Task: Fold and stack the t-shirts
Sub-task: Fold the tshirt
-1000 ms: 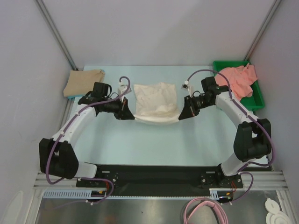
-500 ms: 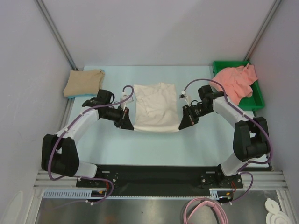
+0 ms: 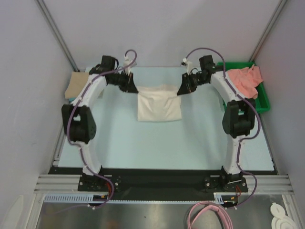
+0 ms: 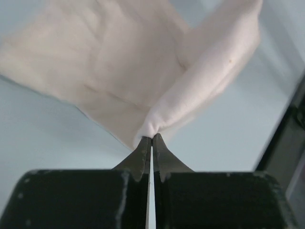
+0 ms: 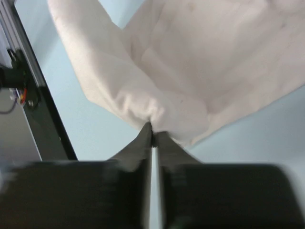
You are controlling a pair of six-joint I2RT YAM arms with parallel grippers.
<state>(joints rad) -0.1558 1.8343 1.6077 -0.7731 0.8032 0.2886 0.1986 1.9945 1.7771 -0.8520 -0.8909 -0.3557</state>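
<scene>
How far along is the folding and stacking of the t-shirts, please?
Done: the tan shirt lies folded at the far left. In hand: the cream shirt, partly folded, pinched at its far corners by the left gripper and right gripper. Left: the pink shirt, crumpled in the green tray, and the stacking.

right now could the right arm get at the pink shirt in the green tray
Probably not yet: the right pincer is shut on a corner of the cream shirt. The pink shirt lies close by in its tray, nothing in between.
</scene>
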